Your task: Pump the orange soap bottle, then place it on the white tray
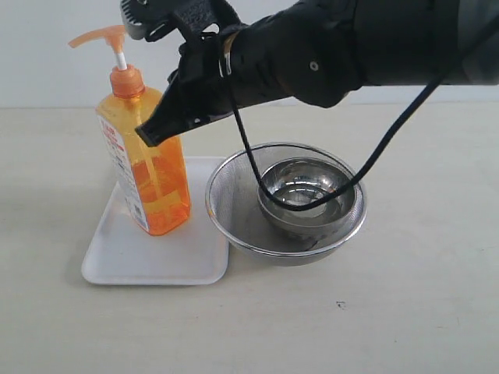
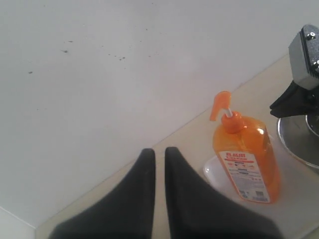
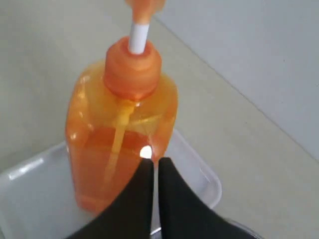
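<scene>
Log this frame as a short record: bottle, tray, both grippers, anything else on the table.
bottle: upright on the tray, pump head up
tray: flat on the table
right gripper: shut, empty, tips beside the bottle; contact unclear
left gripper: shut, empty, away from the bottle
other: strainer holding a steel bowl, right of the tray in the exterior view

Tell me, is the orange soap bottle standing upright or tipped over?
Upright: the orange soap bottle stands on the white tray, pump head on top.
</scene>
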### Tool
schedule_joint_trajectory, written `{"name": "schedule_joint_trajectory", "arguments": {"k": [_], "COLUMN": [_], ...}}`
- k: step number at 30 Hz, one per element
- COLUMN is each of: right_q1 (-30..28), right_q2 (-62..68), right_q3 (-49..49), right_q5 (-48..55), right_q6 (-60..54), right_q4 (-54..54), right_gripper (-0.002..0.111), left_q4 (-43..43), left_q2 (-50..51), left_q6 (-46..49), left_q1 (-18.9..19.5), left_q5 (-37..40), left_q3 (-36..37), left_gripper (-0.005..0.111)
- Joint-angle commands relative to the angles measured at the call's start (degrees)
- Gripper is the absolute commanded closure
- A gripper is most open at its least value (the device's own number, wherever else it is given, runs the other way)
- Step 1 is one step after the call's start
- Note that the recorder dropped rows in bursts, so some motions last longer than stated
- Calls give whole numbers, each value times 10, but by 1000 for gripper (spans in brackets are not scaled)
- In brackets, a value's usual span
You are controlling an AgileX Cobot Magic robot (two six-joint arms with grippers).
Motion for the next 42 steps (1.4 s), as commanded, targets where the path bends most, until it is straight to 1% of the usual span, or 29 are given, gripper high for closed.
{"name": "schedule_joint_trajectory", "arguments": {"k": [1,4,8,10,14,16,19,25,27,28,31,34,36,39,40,41,42], "right_q1": [1,1,-3,-11,-34,-39,-39,-39,-39,-39,-50,-75,-106,-126,-131,-131,-130], "right_q2": [-12,-12,-12,-12,-12,-12,-12,-12,-11,-11,-9,-7,-4,6,17,21,30], "right_q3": [-1,-1,-1,-1,-1,-1,-1,-1,-1,-1,-1,-1,-1,-1,-1,-1,-1], "right_q5": [39,59,75,75,75,77,71,12,-2,-14,-48,-78,-95,-127,-147,-156,-160], "right_q6": [-19,-19,-19,-18,-17,-17,-22,-30,-38,-41,-41,-40,-16,-15,-15,-15,-14], "right_q4": [-20,-38,-83,-86,-86,-86,-92,-103,-108,-112,-116,-112,-100,-94,-94,-94,-94], "right_gripper": [108,108,108,108,108,108,108,108,108,108,108,108,108,108,108,108,108], "left_q4": [1,50,143,157,161,163,163,165,182,221,287,347,408,492,546,573,603], "left_q2": [0,0,0,0,0,0,0,4,11,20,36,51,64,74,83,86,96], "left_q6": [-51,-111,-237,-276,-293,-303,-313,-336,-355,-394,-476,-541,-609,-690,-758,-792,-829], "left_q1": [-2,-2,-2,-2,-2,-2,-2,-2,-2,-2,-2,-2,-2,-2,-2,-1,9], "left_q5": [-89,-122,-139,-161,-219,-233,-246,-275,-273,-271,-271,-271,-271,-271,-271,-271,-275], "left_q3": [66,112,168,191,233,246,257,285,295,305,316,330,351,375,388,393,401], "left_gripper": [102,102,102,102,102,102,102,102,102,102,102,102,102,102,102,102,102]}}
